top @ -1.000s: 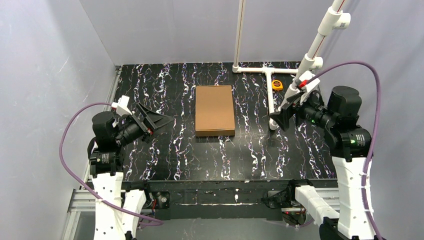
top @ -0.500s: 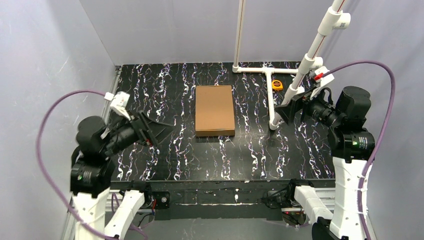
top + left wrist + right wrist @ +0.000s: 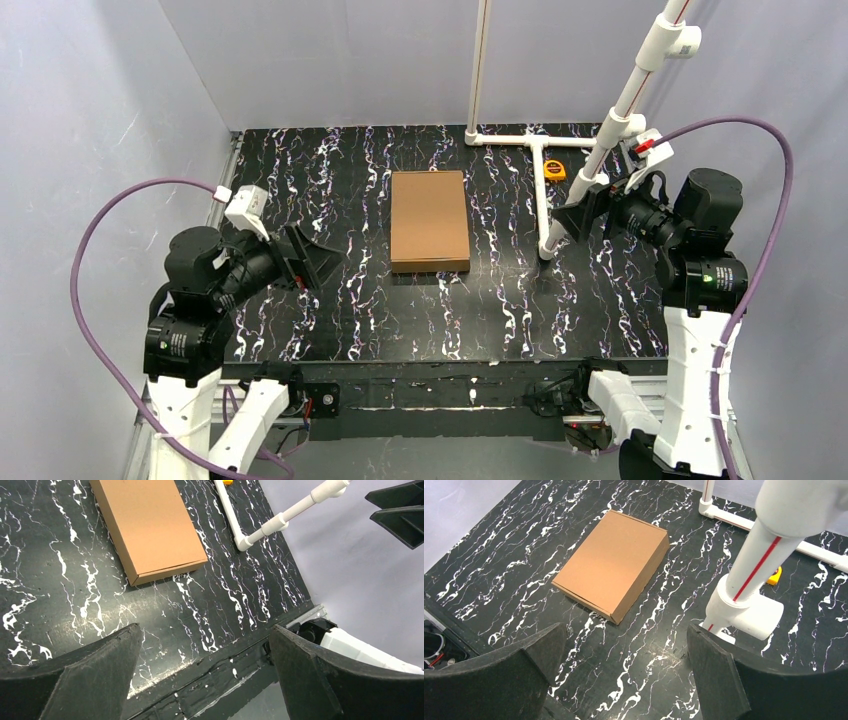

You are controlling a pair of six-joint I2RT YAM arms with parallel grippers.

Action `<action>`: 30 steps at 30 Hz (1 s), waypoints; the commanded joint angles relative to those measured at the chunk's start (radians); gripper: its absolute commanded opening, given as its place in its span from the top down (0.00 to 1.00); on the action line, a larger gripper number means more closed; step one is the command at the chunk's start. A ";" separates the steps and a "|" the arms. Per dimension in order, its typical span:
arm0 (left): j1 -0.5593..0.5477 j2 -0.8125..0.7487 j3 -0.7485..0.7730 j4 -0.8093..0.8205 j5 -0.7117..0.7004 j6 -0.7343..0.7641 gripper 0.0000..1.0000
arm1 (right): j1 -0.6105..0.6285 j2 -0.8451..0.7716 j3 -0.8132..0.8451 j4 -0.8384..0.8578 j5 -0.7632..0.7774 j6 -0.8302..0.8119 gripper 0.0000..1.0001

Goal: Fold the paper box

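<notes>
On the worktop (image 3: 330, 300) the paper box (image 3: 430, 220) lies shut, seemingly finished, with left pincer (image 3: 322, 258) and right pincer (image 3: 572, 220) withdrawn, open.

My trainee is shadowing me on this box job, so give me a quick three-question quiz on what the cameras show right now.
1. True or false: the cardboard box lies closed and flat on the table.
2. Of the left gripper and the right gripper, which touches the box? A) left B) right C) neither
3. Fill the gap: the jaws of both grippers stand ___.

Key: 1 true; 2 C; 3 open.
</notes>
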 commanded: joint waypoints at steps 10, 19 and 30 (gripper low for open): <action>-0.003 -0.050 -0.073 0.060 -0.013 0.044 0.02 | -0.072 0.002 -0.033 0.084 -0.032 0.065 0.02; -0.003 -0.094 -0.316 0.321 0.059 -0.031 0.02 | -0.103 0.024 -0.093 0.107 -0.127 0.070 0.02; -0.003 -0.147 -0.412 0.437 0.085 0.041 0.02 | -0.193 0.050 -0.134 0.179 -0.229 0.165 0.02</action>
